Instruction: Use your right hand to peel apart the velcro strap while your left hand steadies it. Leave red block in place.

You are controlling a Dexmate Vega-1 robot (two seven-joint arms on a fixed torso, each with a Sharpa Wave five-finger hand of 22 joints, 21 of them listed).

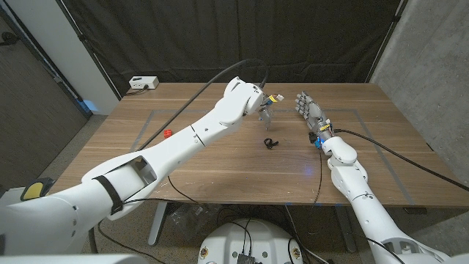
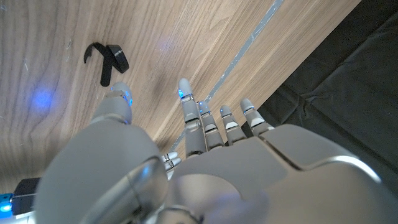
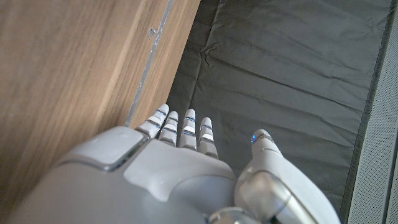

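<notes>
1. Velcro strap (image 1: 272,142) lying mid-bench (image 1: 220,169), small and black, curled into a loop with one loose tail; probably fastened yet, too small to confirm.
2. Left hand (image 1: 265,103) poised just beyond the strap, fingers spread, holding nothing; strap toward the robot from its fingertips.
3. Right hand (image 1: 309,111) raised to the strap's right, fingers apart, holding nothing, slightly farther off than the left.
4. Red block (image 1: 167,133) well apart, left of strap.
</notes>
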